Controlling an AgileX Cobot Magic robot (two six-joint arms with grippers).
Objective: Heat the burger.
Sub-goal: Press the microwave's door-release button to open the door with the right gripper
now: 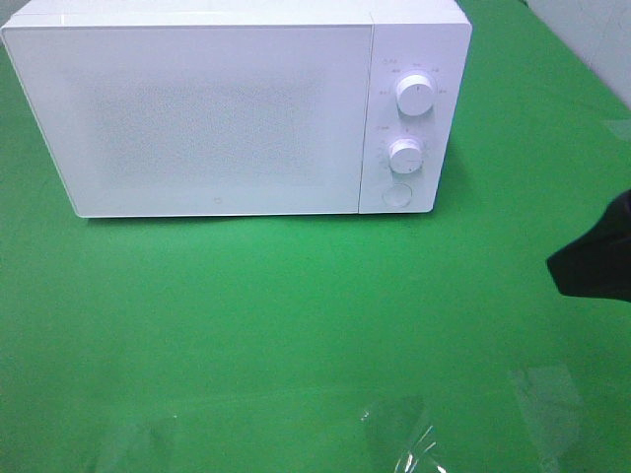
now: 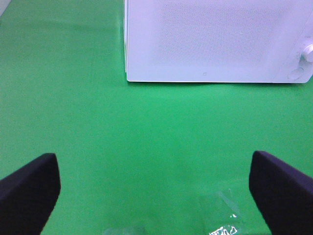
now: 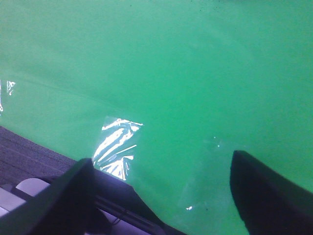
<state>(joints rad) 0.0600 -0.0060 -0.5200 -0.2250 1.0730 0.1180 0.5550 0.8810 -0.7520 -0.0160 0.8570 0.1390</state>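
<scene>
Tape patches [image 1: 399, 434], high view: three clear, shiny ones lie flat on the green cloth [image 1: 246, 315], well in front of the microwave [image 1: 197, 108], two toward its knob side and one toward its door's left side.
Microwave, high view: one, white, door shut, standing on the cloth at the far end.
Knobs [image 1: 415, 96], high view: two, one above the other on the panel beside the door, with one round button [image 1: 396, 195] under them.
Right arm [image 1: 596, 261], high view: one dark part enters at the picture's edge, out past the microwave's knob side and well apart from it.
Left gripper [image 2: 154, 196], left wrist view: two dark fingers [image 2: 29, 191] spread wide, holding nothing, with only cloth between them. It faces the microwave's shut door from well in front.
Tape, left wrist view: two clear patches lie on the cloth between the fingers, on the near side from the microwave.
Right gripper [image 3: 166, 196], right wrist view: two dark fingers [image 3: 269, 196] spread wide, holding nothing, above the cloth.
Tape, right wrist view: one bright crinkled patch lies by the cloth's edge, and a fainter one lies between the fingers.
Burger: shows in none of the three views, so its place cannot be told.
</scene>
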